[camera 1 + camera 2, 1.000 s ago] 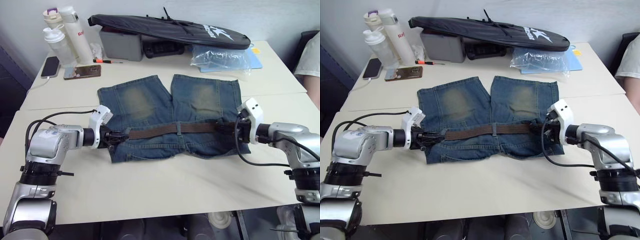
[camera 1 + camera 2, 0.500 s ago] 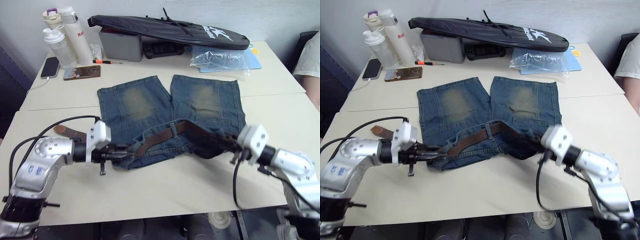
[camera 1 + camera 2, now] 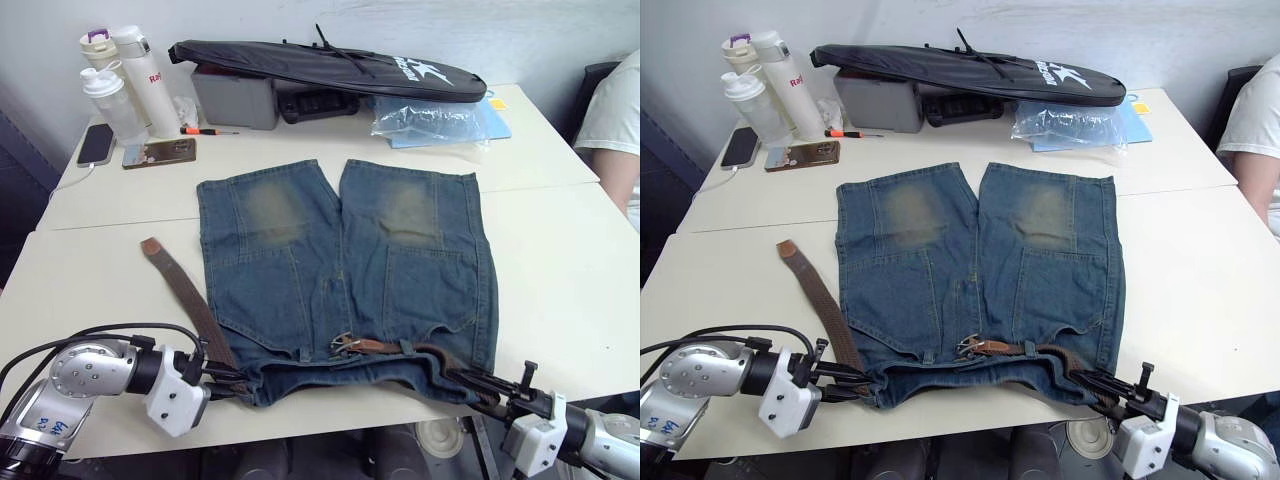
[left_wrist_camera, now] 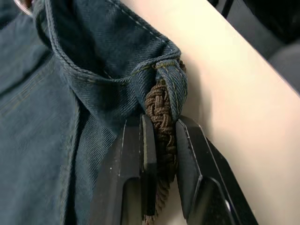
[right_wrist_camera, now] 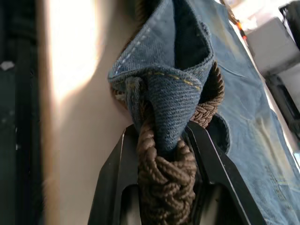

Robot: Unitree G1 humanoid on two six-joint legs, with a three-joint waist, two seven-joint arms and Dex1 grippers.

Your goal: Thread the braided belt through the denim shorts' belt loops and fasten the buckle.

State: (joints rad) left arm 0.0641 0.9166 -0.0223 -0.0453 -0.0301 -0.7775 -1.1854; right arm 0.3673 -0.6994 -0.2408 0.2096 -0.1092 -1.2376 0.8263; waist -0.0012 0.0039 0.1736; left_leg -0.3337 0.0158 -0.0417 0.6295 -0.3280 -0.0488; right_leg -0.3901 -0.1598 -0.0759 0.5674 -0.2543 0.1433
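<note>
Across the pale desk [image 3: 90, 270] lie soft denim shorts [image 3: 340, 270], waistband nearest, the floppy braided belt [image 3: 830, 325] running through it, pinched partway along in a closed pincer, left [image 4: 159, 136] and right [image 5: 161, 140], best gripped by the strap beside a belt loop [image 4: 171, 89].

Two cream tables [image 3: 560, 250] pushed together against a pale wall [image 3: 520, 30].

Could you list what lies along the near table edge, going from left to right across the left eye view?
Left gripper → braided belt → denim shorts → buckle → right gripper.
</note>
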